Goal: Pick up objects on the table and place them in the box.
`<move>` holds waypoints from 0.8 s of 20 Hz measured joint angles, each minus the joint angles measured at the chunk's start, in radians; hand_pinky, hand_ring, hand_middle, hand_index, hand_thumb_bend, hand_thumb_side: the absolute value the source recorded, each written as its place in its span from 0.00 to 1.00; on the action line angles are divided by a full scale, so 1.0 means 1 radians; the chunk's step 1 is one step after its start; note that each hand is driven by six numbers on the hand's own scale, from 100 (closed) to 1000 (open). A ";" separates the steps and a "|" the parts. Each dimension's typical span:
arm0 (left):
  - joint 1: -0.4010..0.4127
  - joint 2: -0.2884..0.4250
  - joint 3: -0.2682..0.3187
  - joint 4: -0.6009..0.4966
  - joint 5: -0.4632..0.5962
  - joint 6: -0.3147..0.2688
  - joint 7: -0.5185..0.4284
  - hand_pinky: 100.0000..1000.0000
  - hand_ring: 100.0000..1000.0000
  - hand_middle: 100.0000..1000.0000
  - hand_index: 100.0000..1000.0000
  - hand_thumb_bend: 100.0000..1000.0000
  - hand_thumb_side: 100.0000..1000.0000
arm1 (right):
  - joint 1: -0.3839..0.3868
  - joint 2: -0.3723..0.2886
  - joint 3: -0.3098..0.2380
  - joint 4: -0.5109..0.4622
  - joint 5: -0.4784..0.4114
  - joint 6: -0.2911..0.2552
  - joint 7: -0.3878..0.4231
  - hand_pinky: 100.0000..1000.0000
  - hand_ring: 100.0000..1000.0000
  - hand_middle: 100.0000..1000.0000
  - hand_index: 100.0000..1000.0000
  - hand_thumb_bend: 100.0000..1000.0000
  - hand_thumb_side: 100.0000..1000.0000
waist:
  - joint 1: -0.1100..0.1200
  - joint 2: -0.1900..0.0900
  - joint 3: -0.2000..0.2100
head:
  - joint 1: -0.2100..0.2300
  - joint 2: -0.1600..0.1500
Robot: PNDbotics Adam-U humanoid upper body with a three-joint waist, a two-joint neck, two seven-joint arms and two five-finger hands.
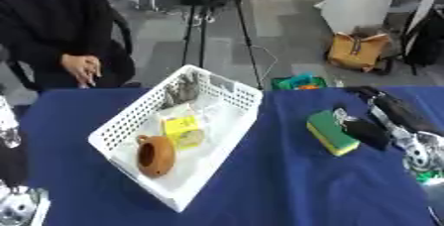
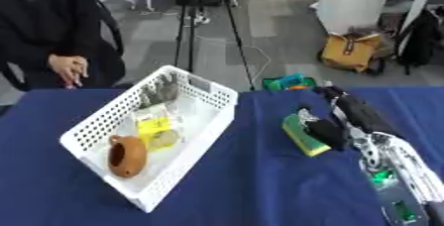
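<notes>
A green and yellow sponge (image 1: 330, 132) lies on the blue table, right of the white basket (image 1: 229, 122). My right hand (image 1: 360, 129) is above the table just right of the sponge, its dark fingers open. The arm runs back to the lower right. Inside the basket lie a brown clay pot (image 1: 154, 155), a yellow packet (image 1: 184, 130) and a grey object (image 1: 180, 92) at the far end. My left hand shows only as a silver and black part (image 1: 16, 205) at the lower left edge.
The blue table (image 1: 269, 185) spreads in front of the basket and sponge. A person in black sits behind the far left edge. A green item (image 1: 298, 82) lies past the table's far edge. A tripod and a tan bag stand on the floor.
</notes>
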 measured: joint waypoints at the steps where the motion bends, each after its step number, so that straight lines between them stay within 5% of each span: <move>1: 0.000 0.000 0.000 0.000 0.001 0.000 0.000 0.74 0.65 0.81 0.75 0.00 0.99 | 0.002 0.008 -0.004 0.000 0.003 0.012 0.007 0.87 0.94 0.93 1.00 0.02 0.86 | 0.000 0.000 0.000 | 0.000 0.000; 6: 0.000 0.000 0.000 0.000 0.002 0.000 0.000 0.74 0.65 0.81 0.75 0.00 0.99 | 0.010 0.027 -0.006 -0.001 0.033 0.044 0.050 0.91 0.97 0.97 1.00 0.05 0.84 | -0.003 0.002 -0.001 | 0.000 0.000; 12: 0.000 0.000 0.000 0.000 0.002 0.000 0.000 0.74 0.66 0.81 0.75 0.00 0.99 | 0.021 0.031 -0.007 -0.007 0.093 0.018 0.104 0.92 0.99 1.00 1.00 0.07 0.84 | -0.008 0.003 -0.004 | 0.000 0.000; 16: 0.000 0.000 0.000 0.000 0.002 0.002 -0.002 0.74 0.66 0.81 0.75 0.00 0.99 | 0.037 0.034 -0.009 -0.014 0.102 -0.008 0.124 0.92 0.99 1.00 1.00 0.03 0.92 | -0.008 0.004 -0.006 | 0.000 0.000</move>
